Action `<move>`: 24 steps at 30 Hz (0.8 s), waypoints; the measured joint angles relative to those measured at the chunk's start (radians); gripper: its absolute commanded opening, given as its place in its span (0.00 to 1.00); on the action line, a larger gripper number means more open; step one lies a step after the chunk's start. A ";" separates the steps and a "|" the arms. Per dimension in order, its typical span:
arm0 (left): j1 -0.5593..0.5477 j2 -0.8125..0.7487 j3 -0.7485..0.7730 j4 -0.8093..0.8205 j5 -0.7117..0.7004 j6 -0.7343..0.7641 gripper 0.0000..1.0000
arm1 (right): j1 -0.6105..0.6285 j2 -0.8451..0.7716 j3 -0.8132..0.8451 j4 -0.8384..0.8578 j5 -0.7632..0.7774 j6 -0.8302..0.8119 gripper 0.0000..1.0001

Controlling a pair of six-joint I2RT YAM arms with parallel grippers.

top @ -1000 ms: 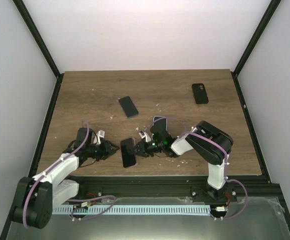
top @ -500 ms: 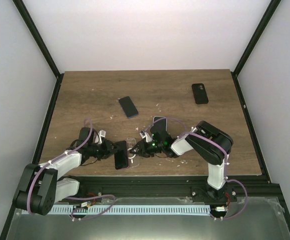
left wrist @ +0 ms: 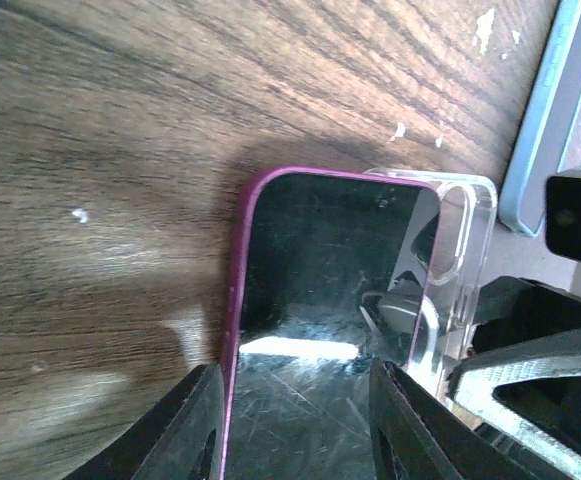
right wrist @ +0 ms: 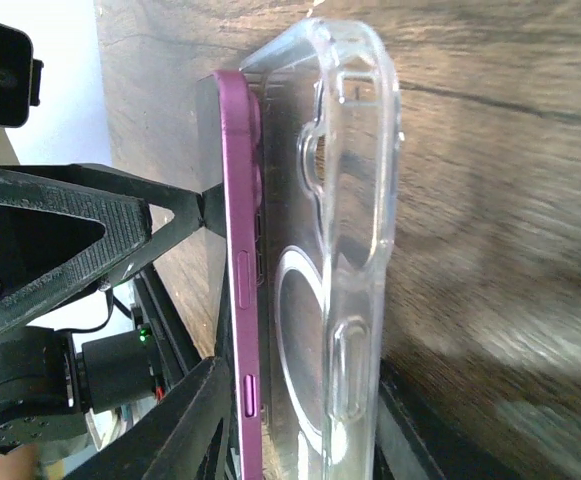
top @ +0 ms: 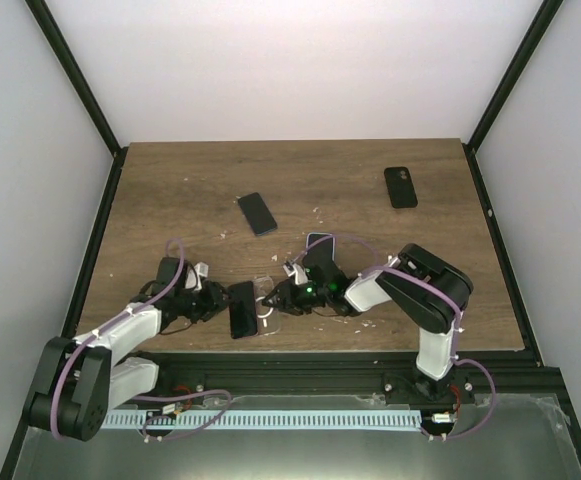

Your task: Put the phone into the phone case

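Purple-edged phone (left wrist: 320, 290) right beside clear case (left wrist: 467, 235).

the phone (top: 241, 309) is a dark-screened slab with a magenta-purple frame and side buttons. it lies screen up, long axis roughly 12 to 6 o'clock, near the 6 o'clock edge of the wooden surface (top: 370, 180). the case (top: 264, 310) is clear, with a camera cut-out and a ring on its back. it touches the phone's 3 o'clock side, tilted against it, not fully seated around it.
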 measured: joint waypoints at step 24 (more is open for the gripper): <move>-0.013 0.101 0.000 0.094 0.028 -0.034 0.35 | 0.000 -0.027 -0.044 0.023 0.046 0.020 0.33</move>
